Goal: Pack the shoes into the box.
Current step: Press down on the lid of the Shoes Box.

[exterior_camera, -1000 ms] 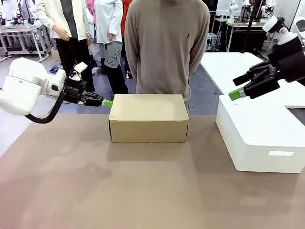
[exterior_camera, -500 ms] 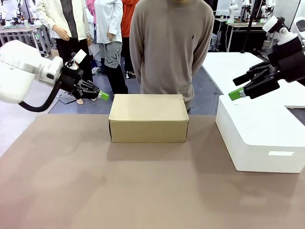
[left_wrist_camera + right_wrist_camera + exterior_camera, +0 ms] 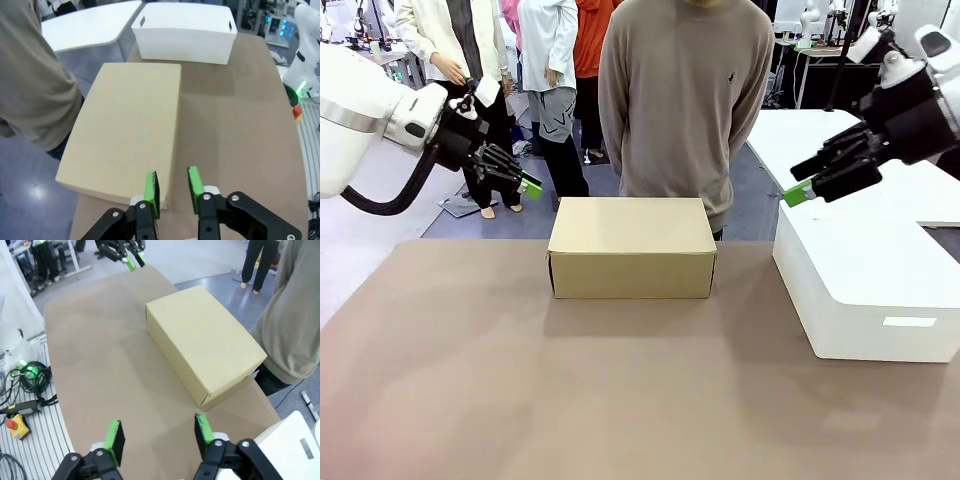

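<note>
**Box closed at mid-table, both end effectors in the air and empty**

Front view: box (image 3: 632, 247) sits shut on the brown table (image 3: 570, 400), at the far middle, flap lid flat on top. A person in a tan sweater (image 3: 685, 95) stands right behind it, hands behind the back. Left end effector (image 3: 527, 185) hangs above and left of the box's far-left corner, not touching; from this angle I cannot tell how its fingers stand. Right end effector (image 3: 798, 193) hovers over the far-left end of the white block (image 3: 865, 285), which lies on the table to the right of the box, apart from it.

Left wrist view: left end effector (image 3: 173, 186) has its green pads (image 3: 151, 187) slightly apart, narrow gap, nothing between them. Below it, the box (image 3: 127, 130) lid's near corner; white block (image 3: 184, 32) beyond the box's far end; the person's sweater (image 3: 30, 80) along one long side.

Right wrist view: right end effector (image 3: 158, 434) has its fingers (image 3: 115, 437) wide apart, empty, above bare table (image 3: 100, 365). Box (image 3: 202, 342) ahead, closed; other arm's end effector (image 3: 133, 260) at the top edge.
</note>
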You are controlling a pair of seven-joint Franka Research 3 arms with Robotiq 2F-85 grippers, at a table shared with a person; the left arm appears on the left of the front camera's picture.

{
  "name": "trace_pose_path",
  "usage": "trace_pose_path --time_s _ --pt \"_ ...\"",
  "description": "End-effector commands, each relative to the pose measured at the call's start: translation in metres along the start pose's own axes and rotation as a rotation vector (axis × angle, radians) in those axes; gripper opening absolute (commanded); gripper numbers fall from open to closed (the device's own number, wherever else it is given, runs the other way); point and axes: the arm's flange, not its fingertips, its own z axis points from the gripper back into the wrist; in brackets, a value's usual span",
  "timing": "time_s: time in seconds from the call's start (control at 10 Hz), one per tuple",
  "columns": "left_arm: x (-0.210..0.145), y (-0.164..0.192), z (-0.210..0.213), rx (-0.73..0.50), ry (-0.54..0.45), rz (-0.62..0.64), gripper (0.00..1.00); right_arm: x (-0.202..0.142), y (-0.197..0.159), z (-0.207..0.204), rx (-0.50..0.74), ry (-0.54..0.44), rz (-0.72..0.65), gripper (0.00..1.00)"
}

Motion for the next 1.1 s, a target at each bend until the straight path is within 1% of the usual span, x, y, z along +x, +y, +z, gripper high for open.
trace_pose_path --time_s 0.0,0.1,0.2,0.5,0.7,0.9,1.0 --pt "0.012 -0.021 0.017 0.003 -0.009 0.088 0.94 0.029 -0.011 -0.017 -0.018 0.024 -0.025 0.14" --pt "0.017 -0.027 0.024 0.009 -0.016 0.121 1.0 0.04 -0.014 -0.028 -0.047 0.038 -0.019 0.0" --pt "0.02 -0.034 0.031 0.006 0.001 0.165 1.0 0.049 -0.017 -0.041 -0.036 0.051 -0.008 0.0" --pt "0.028 -0.054 0.043 0.014 0.102 0.273 1.0 0.074 -0.031 -0.085 -0.04 0.128 0.013 0.0" --pt "0.03 -0.062 0.045 0.032 0.18 0.311 1.0 0.081 -0.04 -0.108 -0.044 0.16 0.024 0.0" --pt "0.028 -0.068 0.043 0.064 0.229 0.273 1.0 0.086 -0.049 -0.125 -0.049 0.178 0.025 0.0" --pt "0.027 -0.066 0.039 0.087 0.266 0.228 1.0 0.087 -0.051 -0.129 -0.052 0.185 0.032 0.0"
